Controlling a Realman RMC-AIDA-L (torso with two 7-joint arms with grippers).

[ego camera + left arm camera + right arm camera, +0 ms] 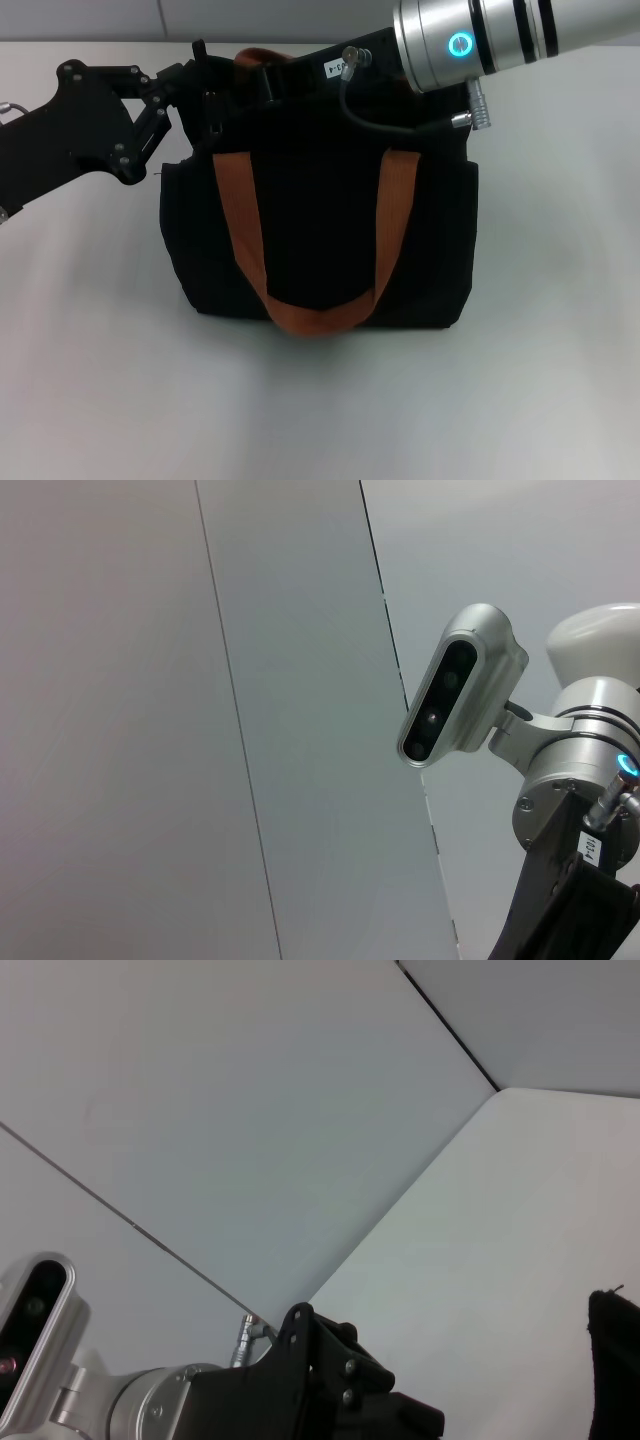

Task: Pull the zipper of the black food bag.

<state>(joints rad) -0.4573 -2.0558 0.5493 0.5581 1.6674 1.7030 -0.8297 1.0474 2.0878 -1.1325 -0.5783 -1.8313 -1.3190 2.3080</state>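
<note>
Head view: the black food bag [320, 240] stands upright on the white surface [540, 350]. The left gripper [200, 85] and right gripper [262, 72] meet at its top edge; the left one's jaws are nearly shut, the state of the right one's cannot be told, and the zipper is hidden. A steady pull along the track, bag braced, seems best. Wrist views: walls and the other arm; in the right one also the white surface and the bag's edge.

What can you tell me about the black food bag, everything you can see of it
The black food bag is a boxy black fabric tote standing upright on the white table. An orange-brown webbing handle loops down its front; a second shows at the top. The left gripper is at its top left corner; the right gripper reaches over its top.
</note>
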